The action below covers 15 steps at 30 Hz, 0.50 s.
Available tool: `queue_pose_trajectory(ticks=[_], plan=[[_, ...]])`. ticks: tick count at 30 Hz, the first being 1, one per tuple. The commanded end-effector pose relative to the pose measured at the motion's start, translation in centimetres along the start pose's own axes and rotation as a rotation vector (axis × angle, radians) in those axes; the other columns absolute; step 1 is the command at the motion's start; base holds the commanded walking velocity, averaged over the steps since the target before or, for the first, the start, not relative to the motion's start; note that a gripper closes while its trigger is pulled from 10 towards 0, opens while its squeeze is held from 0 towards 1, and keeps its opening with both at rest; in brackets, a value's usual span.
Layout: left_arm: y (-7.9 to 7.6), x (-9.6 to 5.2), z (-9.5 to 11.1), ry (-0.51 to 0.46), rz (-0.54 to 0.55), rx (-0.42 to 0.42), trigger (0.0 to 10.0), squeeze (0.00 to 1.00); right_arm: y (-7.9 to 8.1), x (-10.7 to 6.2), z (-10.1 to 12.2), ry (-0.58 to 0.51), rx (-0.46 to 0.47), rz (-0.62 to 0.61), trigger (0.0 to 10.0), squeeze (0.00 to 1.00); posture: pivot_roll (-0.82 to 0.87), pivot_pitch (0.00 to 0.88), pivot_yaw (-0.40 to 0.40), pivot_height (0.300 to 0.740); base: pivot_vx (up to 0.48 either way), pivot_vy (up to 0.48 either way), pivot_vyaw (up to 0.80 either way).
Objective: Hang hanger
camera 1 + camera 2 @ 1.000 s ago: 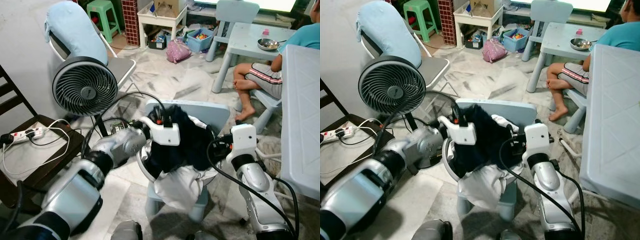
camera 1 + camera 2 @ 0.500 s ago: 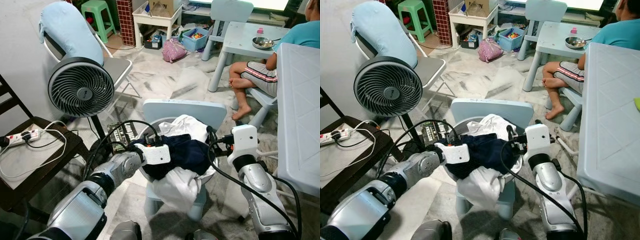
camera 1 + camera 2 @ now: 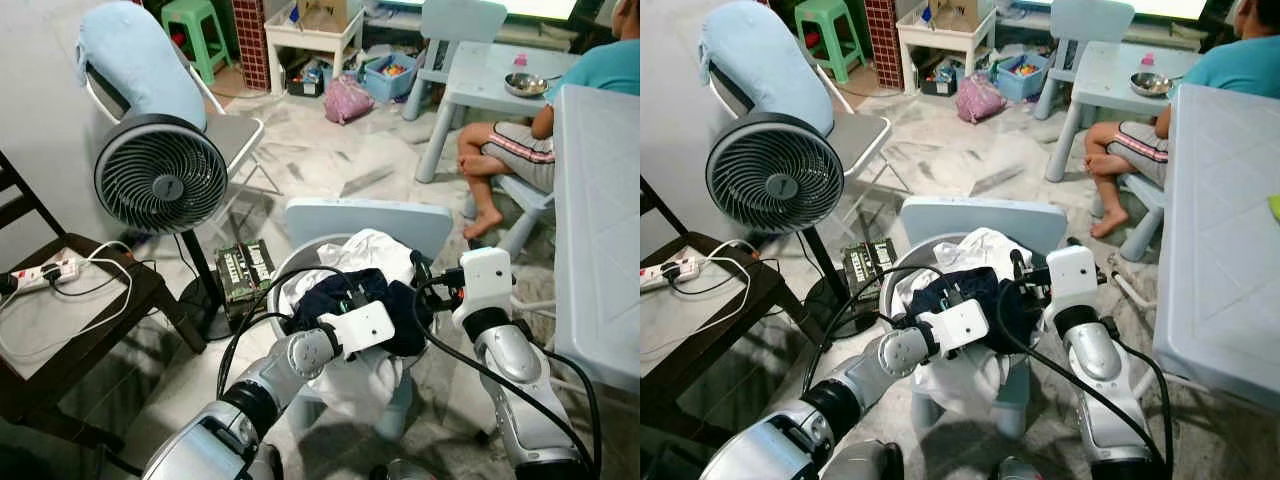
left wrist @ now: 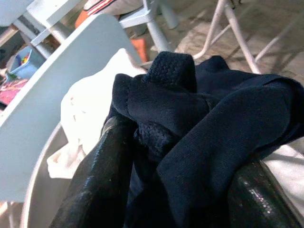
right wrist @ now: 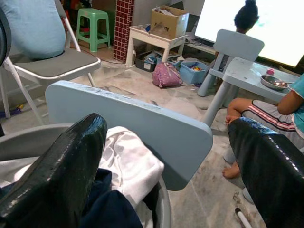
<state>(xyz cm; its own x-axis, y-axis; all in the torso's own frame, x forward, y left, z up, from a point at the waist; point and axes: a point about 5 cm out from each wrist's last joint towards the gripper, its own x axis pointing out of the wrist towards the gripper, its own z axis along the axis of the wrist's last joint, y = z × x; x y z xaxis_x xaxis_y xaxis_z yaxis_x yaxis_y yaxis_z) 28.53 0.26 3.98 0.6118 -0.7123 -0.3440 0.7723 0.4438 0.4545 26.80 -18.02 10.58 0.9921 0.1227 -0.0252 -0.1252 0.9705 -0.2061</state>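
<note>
Our left arm has dropped from high over the basket, and the dark garment is back down in the pile.

A second ago we held the dark garment [image 3: 370,300] lifted above the grey basket [image 3: 268,285]; now it lies on the white cloth [image 3: 362,250] in that basket, which sits on the pale blue chair [image 3: 370,218]. Our left gripper [image 4: 175,190] is at the near rim of the basket, its fingers [image 4: 102,175] wide open around a bunched fold of the navy fabric. Our right gripper [image 5: 166,156] hovers at the basket's right rim, fingers [image 5: 61,161] spread wide, holding nothing. We cannot make out a hanger. A fan [image 3: 160,175] stands to the left, and a seated person [image 3: 560,110] is at the far right.
</note>
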Motion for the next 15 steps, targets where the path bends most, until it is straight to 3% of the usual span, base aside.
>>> queue_pose_trajectory(ticks=[1,4,6,7,8,10,12,13,15], plan=[[0.2,-0.3,-0.1,0.007,0.009,-0.021,10.0,1.0,0.1,0.1,0.5,-0.012,0.001,0.005,10.0,0.0,-0.03,0.06,0.019,0.74,0.0,0.0,0.0],[0.4,-0.6,-0.2,0.015,0.023,-0.032,10.0,1.0,0.2,0.2,0.5,-0.011,0.002,0.01,10.0,0.0,-0.02,0.06,0.02,0.74,0.0,0.0,0.0],[0.1,-1.1,-0.9,0.06,0.015,-0.131,10.0,1.0,0.4,0.3,0.4,-0.008,0.007,0.02,10.0,0.0,-0.02,0.06,0.02,0.74,0.0,0.0,0.0],[0.1,-1.1,-0.9,0.06,0.015,-0.131,10.0,1.0,0.4,0.3,0.4,-0.008,0.007,0.02,10.0,0.0,-0.02,0.06,0.02,0.74,0.0,0.0,0.0],[-0.4,-1.6,-1.7,0.109,-0.051,-0.163,10.0,1.0,0.6,0.4,0.4,-0.009,0.012,0.029,10.0,0.0,-0.02,0.06,0.02,0.74,0.0,0.0,0.0],[-0.9,-2.2,-2.2,0.14,-0.155,-0.103,10.0,1.0,0.8,0.6,0.5,-0.011,0.015,0.035,10.0,0.0,-0.01,0.06,0.022,0.74,0.0,0.0,0.0],[-0.3,-2.5,-2.0,0.149,-0.141,-0.056,10.0,1.0,0.8,0.6,0.5,-0.011,0.016,0.039,10.0,0.0,-0.01,0.059,0.021,0.74,0.0,0.0,0.0],[0.2,-2.9,-1.8,0.147,-0.158,0.047,10.0,1.0,0.9,0.7,0.5,-0.012,0.017,0.04,10.0,0.0,0.0,0.058,0.021,0.74,0.0,0.0,0.0],[0.9,-3.2,-1.7,0.146,-0.105,0.049,10.0,1.0,0.9,0.8,0.5,-0.012,0.018,0.042,10.0,0.0,0.0,0.055,0.022,0.74,0.0,0.0,0.0]])
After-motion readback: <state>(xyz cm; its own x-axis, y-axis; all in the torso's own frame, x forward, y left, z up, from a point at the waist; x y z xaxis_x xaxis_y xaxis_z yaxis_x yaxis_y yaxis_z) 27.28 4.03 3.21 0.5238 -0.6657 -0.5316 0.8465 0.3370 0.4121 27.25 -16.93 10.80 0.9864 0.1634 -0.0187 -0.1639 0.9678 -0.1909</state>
